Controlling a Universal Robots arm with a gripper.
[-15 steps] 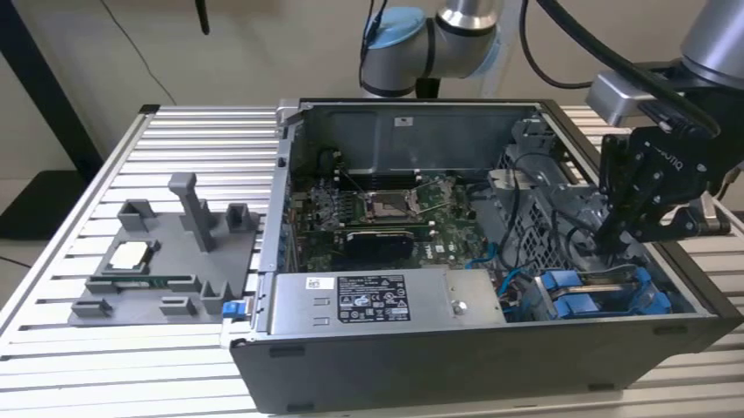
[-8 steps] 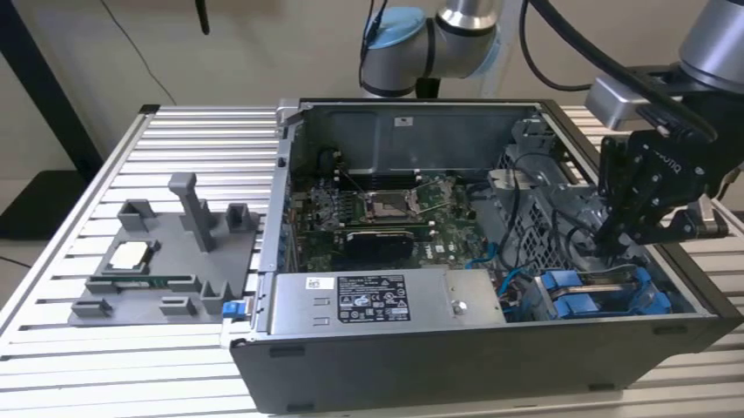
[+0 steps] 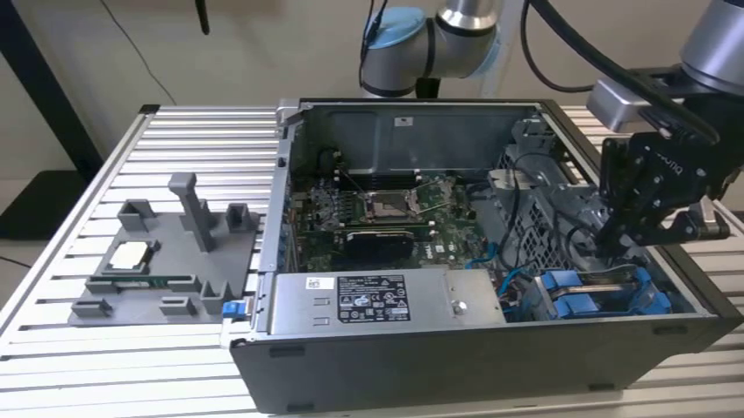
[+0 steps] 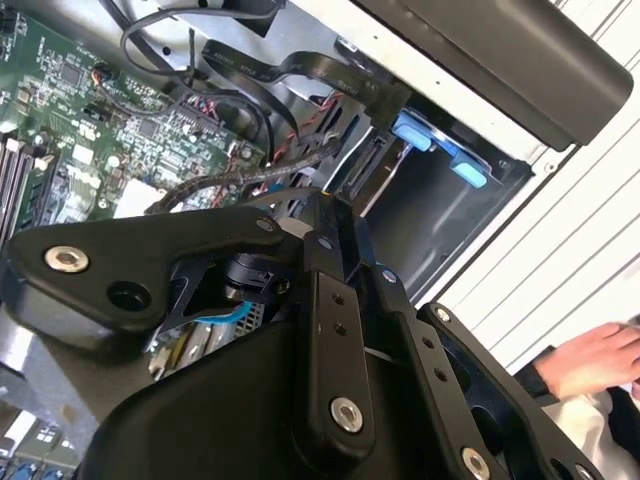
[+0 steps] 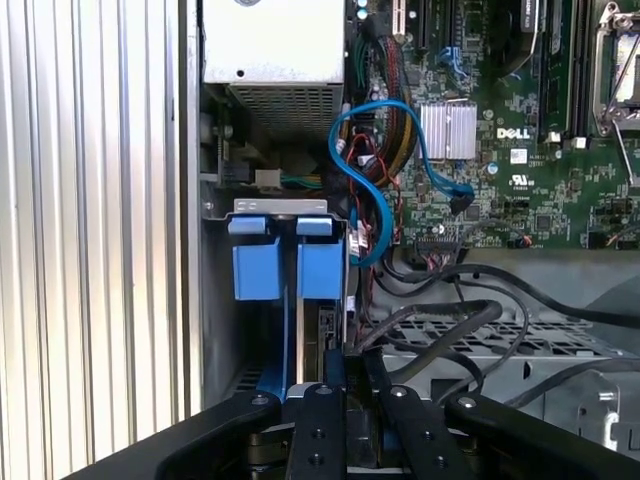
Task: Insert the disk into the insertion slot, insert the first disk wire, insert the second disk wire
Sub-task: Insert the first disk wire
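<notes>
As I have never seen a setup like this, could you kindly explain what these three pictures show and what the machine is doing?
It is one robot arm with a black gripper, working inside an open computer case on a slatted metal table. The exterior view looks on from outside; both wrist views come from cameras riding on the arm. The gripper reaches into the case next to the insertion slot, the drive bay with blue rails. A grey parts fixture lies on the table at the exterior view's left. The gripper seems to hold something.

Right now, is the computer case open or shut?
Open: the computer case has no side cover, and the motherboard lies exposed inside.
</notes>
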